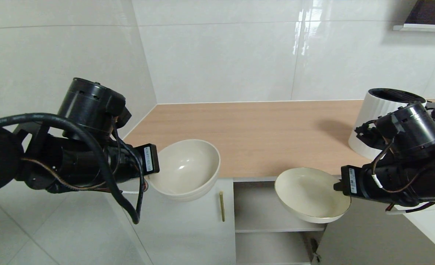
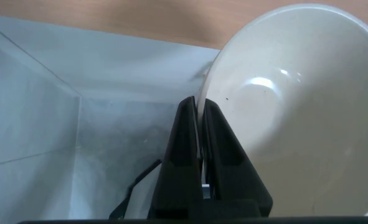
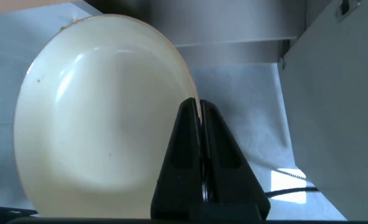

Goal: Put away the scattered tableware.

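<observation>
Clamping bowl rim: left hand; right hand pinches plate rim, wrist views. Head view adds: bowl before cabinet door, plate before its open shelves.

Left gripper clamped on rim of cream bowl, wooden counter behind.
</observation>
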Tool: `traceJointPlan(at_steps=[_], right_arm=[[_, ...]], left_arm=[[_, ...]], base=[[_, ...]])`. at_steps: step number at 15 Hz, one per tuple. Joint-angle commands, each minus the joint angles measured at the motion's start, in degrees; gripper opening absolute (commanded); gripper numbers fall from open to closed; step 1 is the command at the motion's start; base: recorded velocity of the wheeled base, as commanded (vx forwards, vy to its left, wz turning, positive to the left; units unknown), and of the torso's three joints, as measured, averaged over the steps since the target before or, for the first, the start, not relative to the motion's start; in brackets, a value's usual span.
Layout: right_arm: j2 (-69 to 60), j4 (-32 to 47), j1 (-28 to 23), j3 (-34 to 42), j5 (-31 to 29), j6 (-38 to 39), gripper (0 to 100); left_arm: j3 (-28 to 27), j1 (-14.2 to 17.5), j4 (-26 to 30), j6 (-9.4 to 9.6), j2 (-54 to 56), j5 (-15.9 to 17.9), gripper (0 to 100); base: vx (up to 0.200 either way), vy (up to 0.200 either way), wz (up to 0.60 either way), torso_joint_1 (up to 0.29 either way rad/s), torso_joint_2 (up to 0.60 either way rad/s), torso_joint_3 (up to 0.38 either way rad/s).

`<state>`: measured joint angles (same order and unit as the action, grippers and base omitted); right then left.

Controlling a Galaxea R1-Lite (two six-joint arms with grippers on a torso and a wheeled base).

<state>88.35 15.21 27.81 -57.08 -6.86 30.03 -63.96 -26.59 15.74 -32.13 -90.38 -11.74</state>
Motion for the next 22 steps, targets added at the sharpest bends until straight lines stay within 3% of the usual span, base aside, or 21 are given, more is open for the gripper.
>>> traceJointPlan(at_steps=[1,6,22], right_arm=[[0.5,0.0,0.1,0.0,0.0,-0.1,0],[1.8,-1.8,0.1,1.3,-0.1,-0.1,0],[5.7,-2.9,0.1,1.7,-0.8,-0.1,0]], left_arm=[[0.0,0.0,0.0,-0.03,-0.2,0.0,0],[0.0,0.0,0.0,-0.03,-0.4,0.0,0],[0.0,0.0,0.0,-0.03,-1.0,0.0,0]], base=[[0.0,0.0,0.0,0.0,0.0,0.0],[0.0,0.0,0.0,-0.082,0.2,0.11],[0.0,0.0,0.0,-0.177,0.48,0.291]])
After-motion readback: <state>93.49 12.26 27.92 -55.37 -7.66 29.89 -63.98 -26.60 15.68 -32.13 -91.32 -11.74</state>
